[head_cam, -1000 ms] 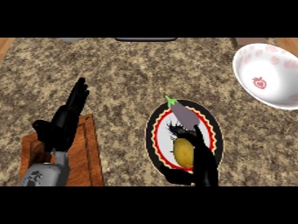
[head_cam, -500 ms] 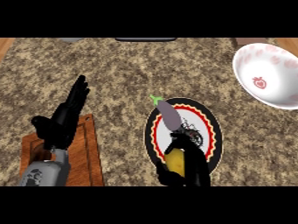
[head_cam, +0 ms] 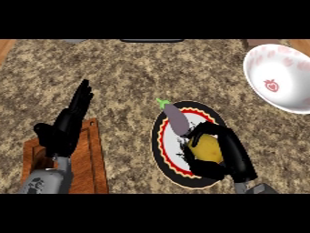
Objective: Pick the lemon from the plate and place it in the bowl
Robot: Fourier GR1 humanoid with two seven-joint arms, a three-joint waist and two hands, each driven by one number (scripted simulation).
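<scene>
Curling my right hand [head_cam: 226, 152] around the oval yellow lemon [head_cam: 207, 149] on the red-rimmed black plate [head_cam: 167, 157], grasp made, I note lift and transfer to the white strawberry-printed bowl [head_cam: 285, 77], beyond my fingertips, outstanding; left hand [head_cam: 67, 127] rests, fingers straight.

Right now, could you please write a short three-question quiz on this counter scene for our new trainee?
1. True or false: the right hand is curled round the lemon.
2. What lies beside the lemon on the plate? A) eggplant B) carrot C) spoon
3. Fill in: the bowl sits at the counter's far ____ side.

Key: 1 true; 2 A; 3 right.
</scene>
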